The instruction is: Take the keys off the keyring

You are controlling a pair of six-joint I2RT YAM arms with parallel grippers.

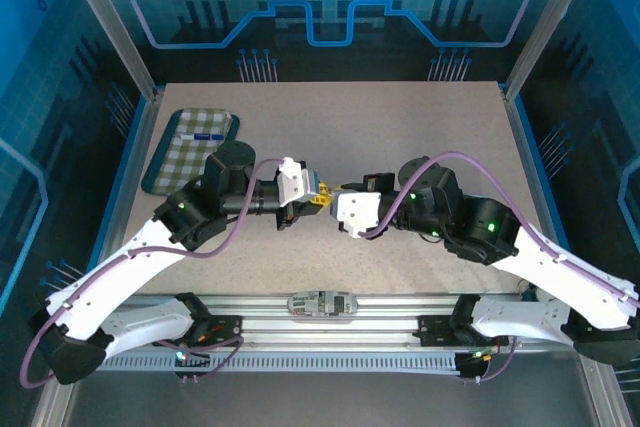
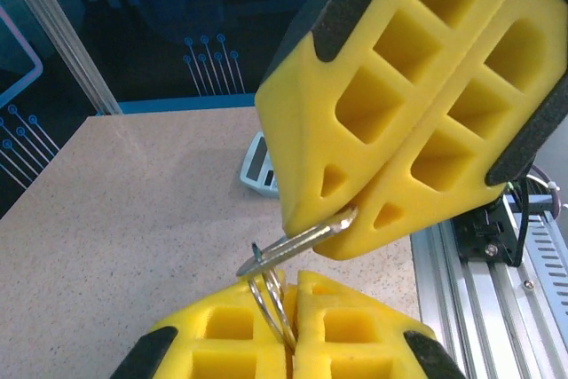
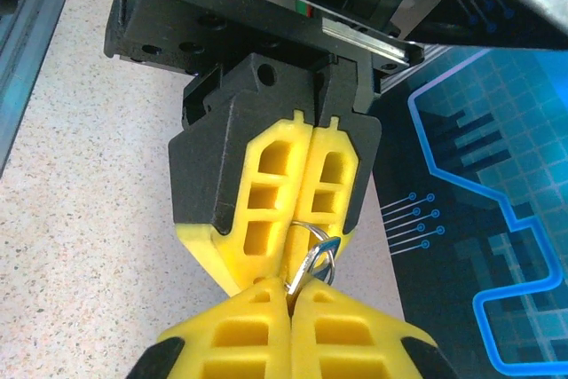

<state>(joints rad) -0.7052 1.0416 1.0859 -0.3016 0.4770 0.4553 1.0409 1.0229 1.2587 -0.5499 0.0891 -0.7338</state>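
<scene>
Both pairs of jaws meet tip to tip above the middle of the surface [image 1: 420, 127], and the work hangs in the air between them. The left jaws are closed on the keyring [image 2: 271, 308], a thin double coil of wire pinched edge-on between their yellow pads. The right jaws are clamped on the key [image 2: 300, 239], a flat silvery blade sticking out from their tips, its free end threaded on the ring.

We judge both pieces to be very light, stiff and smooth, so they could easily slip or twist in soft pads. The ring will be springy, since its coils press together and the key has to be worked round them to the open end. The key is best held flat across its blade, as it is now. The ring is best gripped well away from where the key sits, so the coil stays free to pass through.
</scene>
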